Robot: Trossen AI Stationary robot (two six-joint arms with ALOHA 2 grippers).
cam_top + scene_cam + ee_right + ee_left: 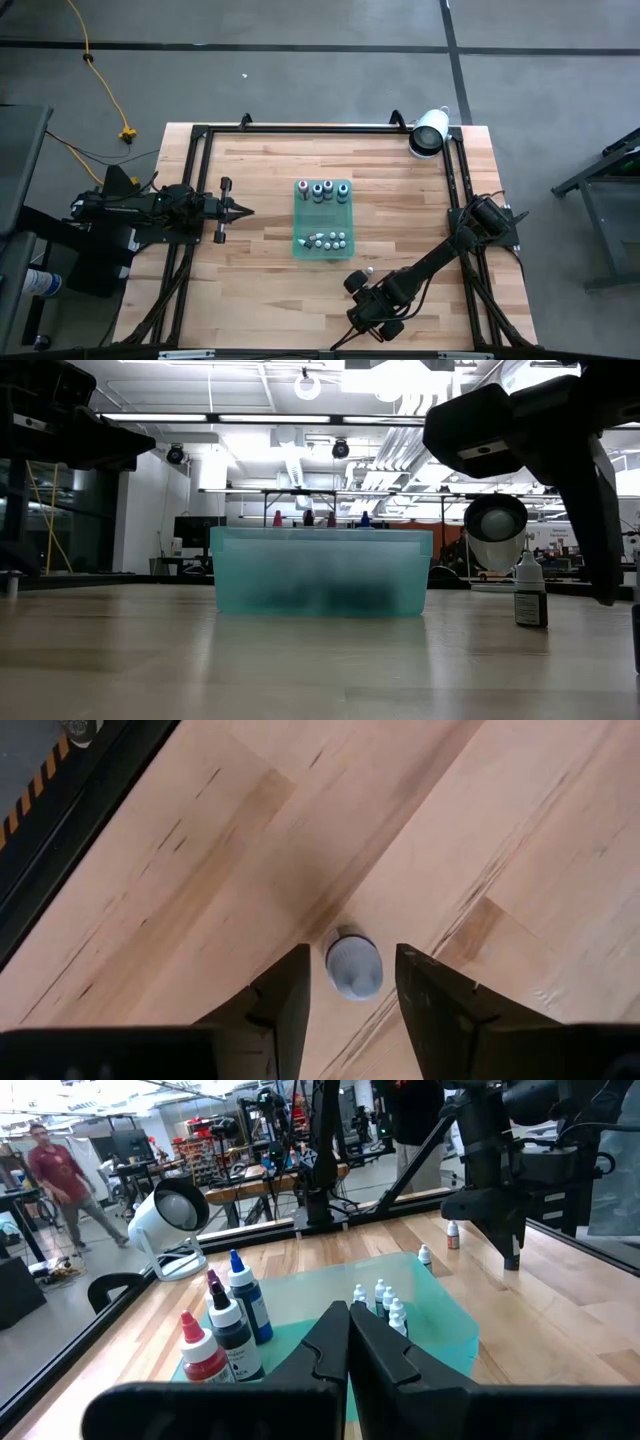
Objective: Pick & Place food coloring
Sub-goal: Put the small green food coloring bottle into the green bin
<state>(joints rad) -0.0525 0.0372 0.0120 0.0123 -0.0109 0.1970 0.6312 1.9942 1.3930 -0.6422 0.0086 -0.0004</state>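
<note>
Wood planks in a pale tone make the table [260,180], and a black frame [200,135] runs along its edges; around it lies a grey floor with a yellow cable [105,85] at the far left; a white lamp-like cylinder [430,132] lies at the far right corner of the table; behind the table the room is a workshop with benches and ceiling lights, and in the left wrist view a person [60,1175] in a red top walks there.

At the middle of the table stands the green tray [298,215]; inside it, the bigger bottles with coloured tops [322,190] stand in a row at the far end, and the small whitish bottles [328,240] are at the near end; two more small bottles stand on the wood, one near the tray's near right corner, the other nearer the front.

The right gripper [350,982] hangs over the bottle nearer the front, pointing down; its fingers [285,990] are apart, one on each side of the bottle's top, and I cannot tell if they touch it; the arm reaches in from the right edge toward the near middle.

The left gripper [240,210] waits at the left of the tray, level, pointing to the tray, its fingers together.
</note>
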